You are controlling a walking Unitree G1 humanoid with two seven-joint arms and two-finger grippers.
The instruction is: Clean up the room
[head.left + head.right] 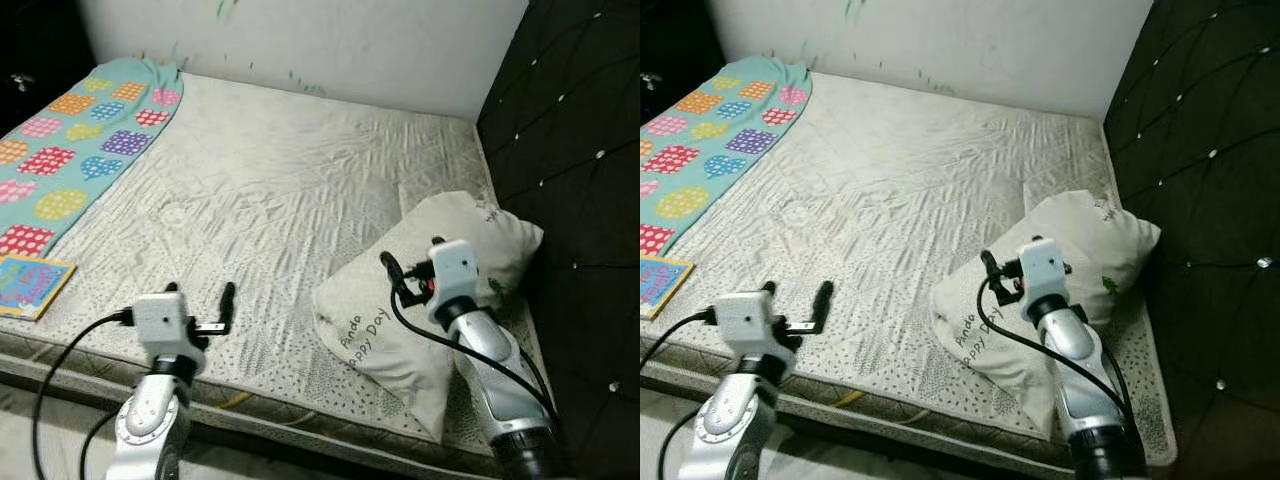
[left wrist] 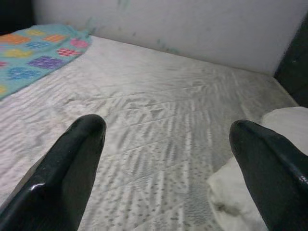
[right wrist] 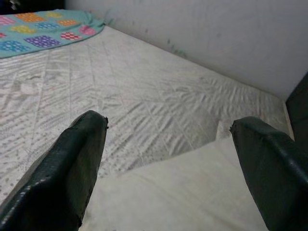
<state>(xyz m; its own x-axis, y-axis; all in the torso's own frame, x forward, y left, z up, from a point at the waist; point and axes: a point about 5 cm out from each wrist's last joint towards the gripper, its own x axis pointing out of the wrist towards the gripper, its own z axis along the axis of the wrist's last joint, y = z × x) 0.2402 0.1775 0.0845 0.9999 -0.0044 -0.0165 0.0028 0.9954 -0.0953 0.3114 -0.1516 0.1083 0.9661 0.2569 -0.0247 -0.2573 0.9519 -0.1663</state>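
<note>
A white pillow (image 1: 355, 315) printed "Panda Happy Day" lies at the near right corner of the bare mattress (image 1: 270, 180), up against the headboard. My right gripper (image 1: 412, 255) hovers well above the pillow's middle, open and holding nothing; in the right wrist view the pillow (image 3: 183, 192) lies under its spread fingers (image 3: 72, 168). My left gripper (image 1: 200, 295) is open above the mattress's near edge, to the left of the pillow and apart from it. Between its fingertips (image 2: 72, 163) lies bare mattress, with the pillow (image 2: 284, 120) off to one side.
A teal blanket with coloured patches (image 1: 80, 150) covers the mattress's far left side. A colourful book (image 1: 30, 285) lies at the near left edge. A black padded headboard (image 1: 580, 150) stands along the right, and a white wall (image 1: 330, 40) behind.
</note>
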